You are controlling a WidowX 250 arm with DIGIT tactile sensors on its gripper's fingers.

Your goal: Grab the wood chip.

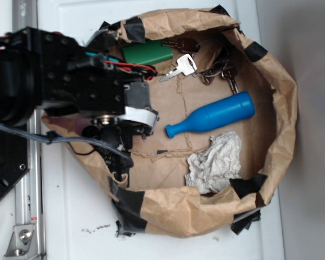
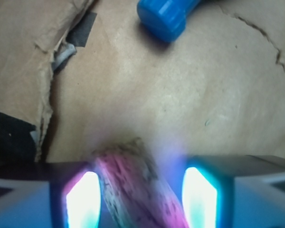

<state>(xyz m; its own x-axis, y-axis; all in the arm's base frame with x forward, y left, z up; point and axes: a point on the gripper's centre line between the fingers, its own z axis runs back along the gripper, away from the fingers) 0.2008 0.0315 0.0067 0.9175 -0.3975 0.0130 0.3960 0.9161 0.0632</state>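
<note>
The rough, streaked splinter of wood (image 2: 137, 190) lies between the black gripper's (image 2: 140, 199) glowing pads — jaws parted, unclosed — below the blue bottle-shaped toy (image 2: 166, 16), positioned for pinching.

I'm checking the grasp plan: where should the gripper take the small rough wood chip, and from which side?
Take the rough, streaked wood chip across its narrow width at mid-length, coming straight down from above. It lies flat on the brown paper, already between the open gripper fingers, angled slightly.
</note>
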